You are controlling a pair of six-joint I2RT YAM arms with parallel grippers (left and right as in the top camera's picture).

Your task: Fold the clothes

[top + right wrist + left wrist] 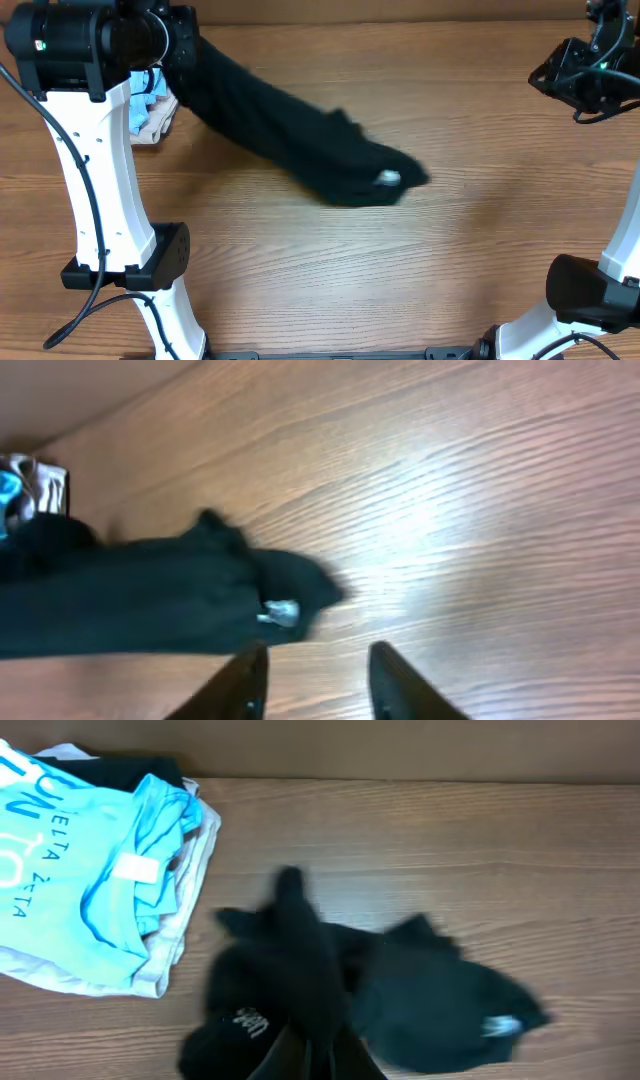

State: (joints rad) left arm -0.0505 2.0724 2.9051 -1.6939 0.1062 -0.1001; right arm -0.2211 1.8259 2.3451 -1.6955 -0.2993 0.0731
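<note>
Hanging from the left gripper (318, 1058), whose fingers are pinched on a bunch of its cloth, the black shirt (300, 135) slopes down from the far left of the wooden table (400, 260) toward the middle. Its lower end swings through the air, with a small white tag (387, 179) showing near the tip. Just beside the raised end, a light blue shirt (90, 890) lies on top of a beige garment (185, 935) in a pile, while the right gripper (318, 652) hovers over the far right of the table, well apart from the black shirt, its two fingers spread and holding nothing.
</note>
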